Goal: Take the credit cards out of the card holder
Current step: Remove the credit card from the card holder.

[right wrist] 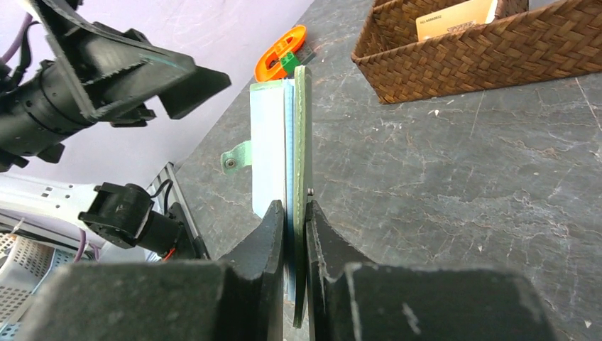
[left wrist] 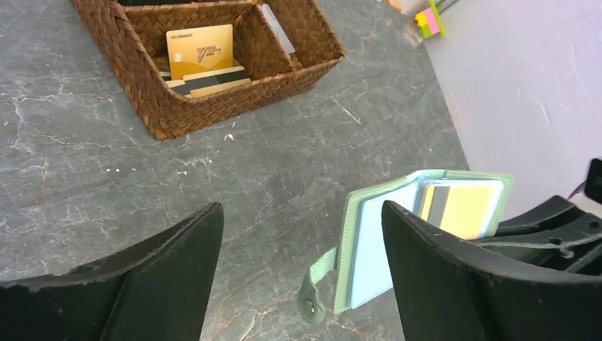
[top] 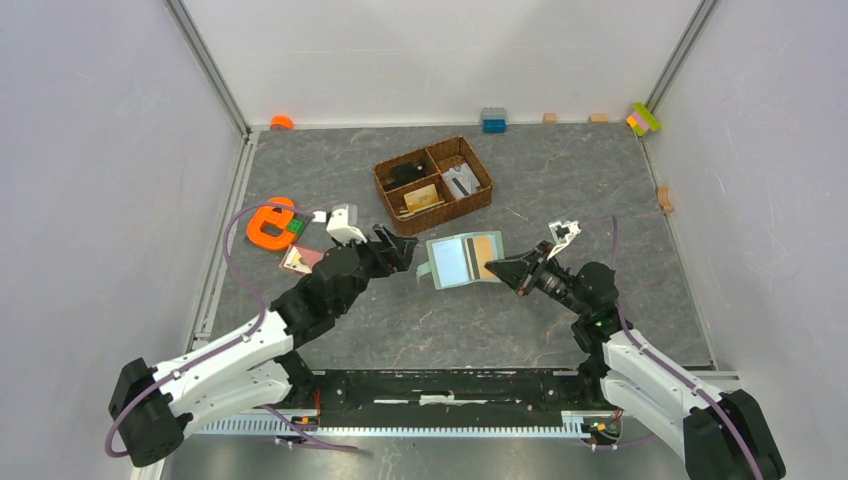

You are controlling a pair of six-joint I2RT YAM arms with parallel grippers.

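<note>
Sage-green bifold card holder [top: 463, 259] is held open, smooth pale-blue inside, above grey marbled bench [top: 580, 190], at woven wicker basket's [top: 450, 211] near side. Thin tan card [left wrist: 461, 209] sits slotted inside. Right fingers [right wrist: 270, 234] pinch its edge; left fingers [left wrist: 177, 256] spread, empty.

Your left arm [top: 220, 368] and right arm [top: 650, 372] match: white shells on the lower links, matte black housings at the joints and wrists. A thin purple cable [top: 232, 268] runs along each one. A white camera mount [top: 343, 222] sits on each wrist. The left gripper [top: 400, 246] and right gripper [top: 498, 268] have black, wedge-shaped fingers [left wrist: 163, 270] with grainy surfaces.
</note>
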